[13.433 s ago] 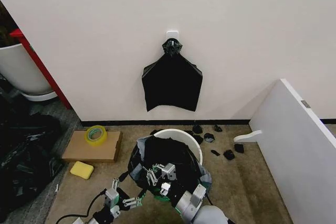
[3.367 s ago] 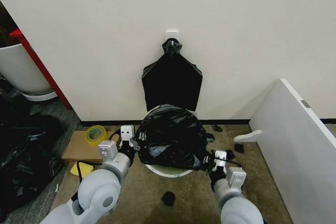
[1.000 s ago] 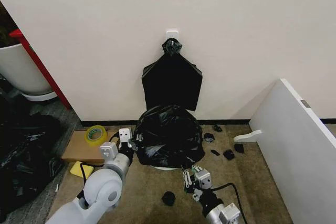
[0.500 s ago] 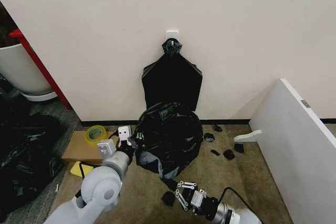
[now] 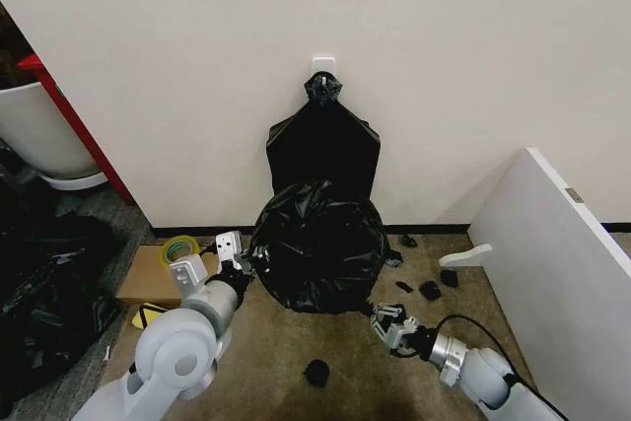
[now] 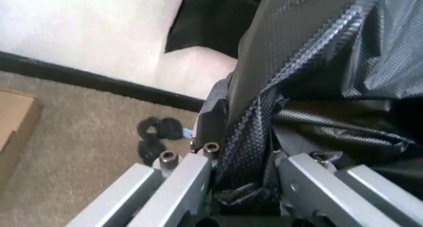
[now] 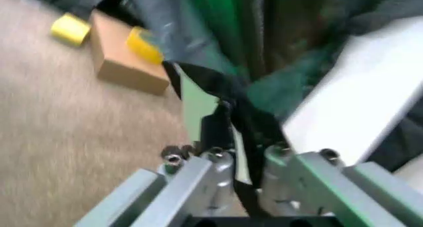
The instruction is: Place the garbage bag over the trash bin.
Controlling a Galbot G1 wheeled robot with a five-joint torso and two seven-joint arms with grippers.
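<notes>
Garbage bag drapes fully over the trash bin, which stands on the carpet against the wall. Left gripper fingers pinch the bag's left edge; right gripper, low beside the bin, pinches a bag strip.

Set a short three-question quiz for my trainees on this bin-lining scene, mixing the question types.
1. True or false: in the head view the garbage bag leaves the rim of the trash bin bare.
2. What hangs from the wall hook above the bin? A) a flat black bag bundle B) a roll of tape C) a sponge
3. Which gripper clamps the bag on the side toward the cardboard box?
Key: 1 false, the bag drapes over it. 2 A. 3 the left gripper; the right gripper sits low on the other side, jaws shut on a strip of bag.
</notes>
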